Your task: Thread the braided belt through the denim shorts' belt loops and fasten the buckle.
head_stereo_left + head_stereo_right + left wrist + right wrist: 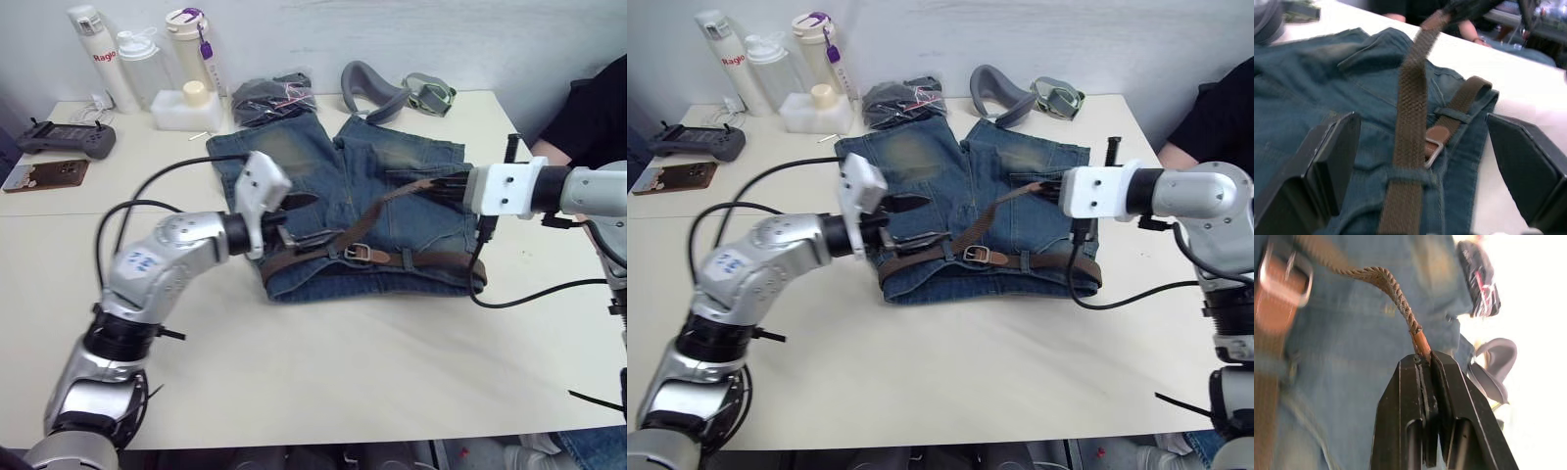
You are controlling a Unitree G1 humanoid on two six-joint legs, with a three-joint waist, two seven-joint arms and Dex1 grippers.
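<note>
braided belt (1004,258) brown, woven, tan-tipped

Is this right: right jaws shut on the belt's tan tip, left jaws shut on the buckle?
Half right. The right gripper is shut on the tan tip of the braided belt. The left gripper is open: the left wrist view shows its jaws wide apart, either side of the belt, with the buckle lying untouched on the denim shorts.

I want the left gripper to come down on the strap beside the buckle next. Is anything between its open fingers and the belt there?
Nothing visible does. The left gripper hangs open over the denim shorts, and the braided belt runs bare between its fingers, the buckle just beyond. The right gripper pinches the belt's tan tip, off to the side.
</note>
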